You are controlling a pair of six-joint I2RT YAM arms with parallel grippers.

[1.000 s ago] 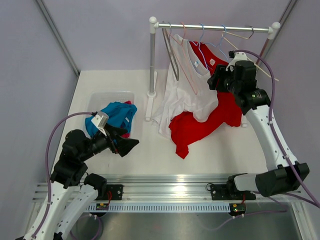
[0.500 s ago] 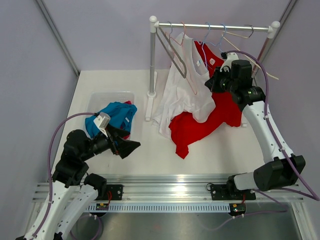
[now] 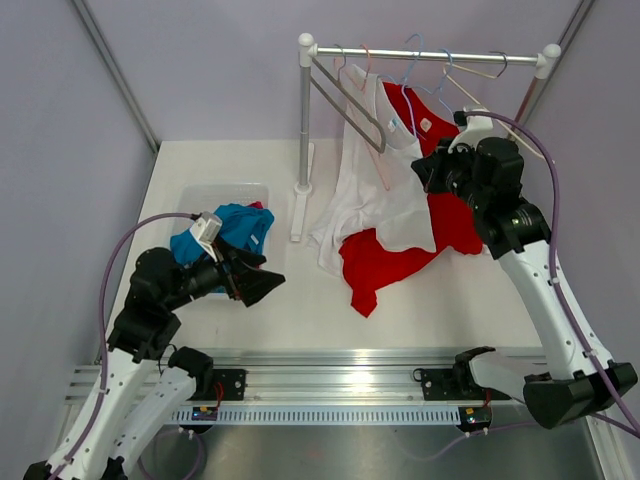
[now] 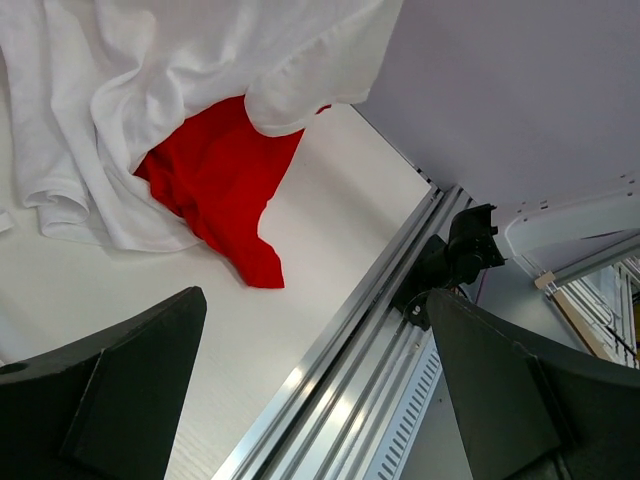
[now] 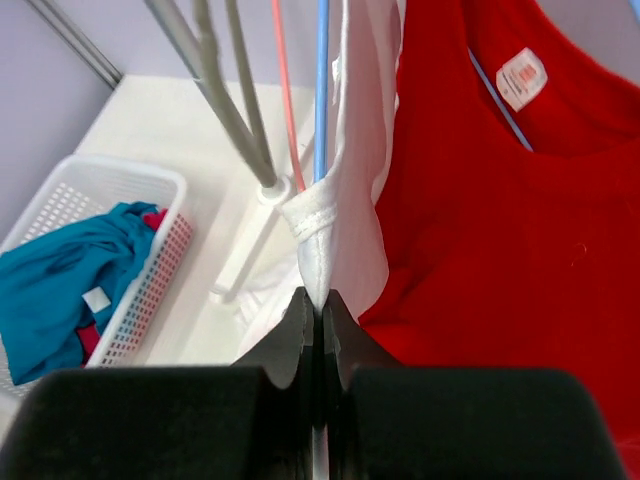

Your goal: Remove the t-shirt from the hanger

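**Peeling the white shoulder off the blue hanger**

My right gripper (image 5: pixel 315 310) is pinched tight on a fold of the white t-shirt (image 3: pixel 385 200), at the shoulder edge just below the clothes rail (image 3: pixel 430 55). The blue hanger (image 5: pixel 322 90) runs down into that same fold, so I judge I have the cloth right where it sits on the hanger arm. The shirt hangs from the rail's middle. Its lower half is draped on the table in front of the rail, over the red t-shirt (image 3: pixel 455 225) that hangs behind it towards the rail's right end.

To do this well, I'd carry the pinched edge outward and down along the hanger arm, away from the hook, so the shoulder slides off the tip. Pulling straight towards me would only swing the hanger on the rail. A pink hanger (image 5: pixel 285 90) and grey hangers (image 3: pixel 345 95) hang close on the left-post side of the blue one, so I'd keep the path short and clear of them. I also can't tell whether any red cloth is caught in the pinch, so I'd watch for that.

My left gripper (image 4: pixel 315 300) is spread wide and holding nothing. It sits well forward of the rail's left post, near the basket (image 3: pixel 215 190), and faces the draped cloth. It could take the hem if the shirt drags.
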